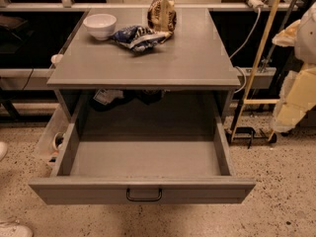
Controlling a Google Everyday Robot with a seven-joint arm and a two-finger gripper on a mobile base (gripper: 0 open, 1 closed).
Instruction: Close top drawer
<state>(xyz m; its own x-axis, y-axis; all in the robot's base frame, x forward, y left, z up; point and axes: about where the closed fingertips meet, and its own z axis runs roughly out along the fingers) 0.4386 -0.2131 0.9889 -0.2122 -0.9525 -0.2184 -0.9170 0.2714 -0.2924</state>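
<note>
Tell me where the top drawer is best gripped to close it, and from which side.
Probably the black bar handle centred on the front of the top drawer, approached from the front. The drawer is pulled far out, so a centred contact should push it in straight. The gripper is at the right edge, apart from it.

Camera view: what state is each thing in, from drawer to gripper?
Drawer: open, pulled far out, its floor bare at the front.
Handle: free, nothing touching it.
Bowl: upright on the cabinet top.
Blue bag: crumpled, lying beside the bowl.
Brown bag: standing behind the blue bag.
Gripper: at the right edge, apart from the drawer.
</note>
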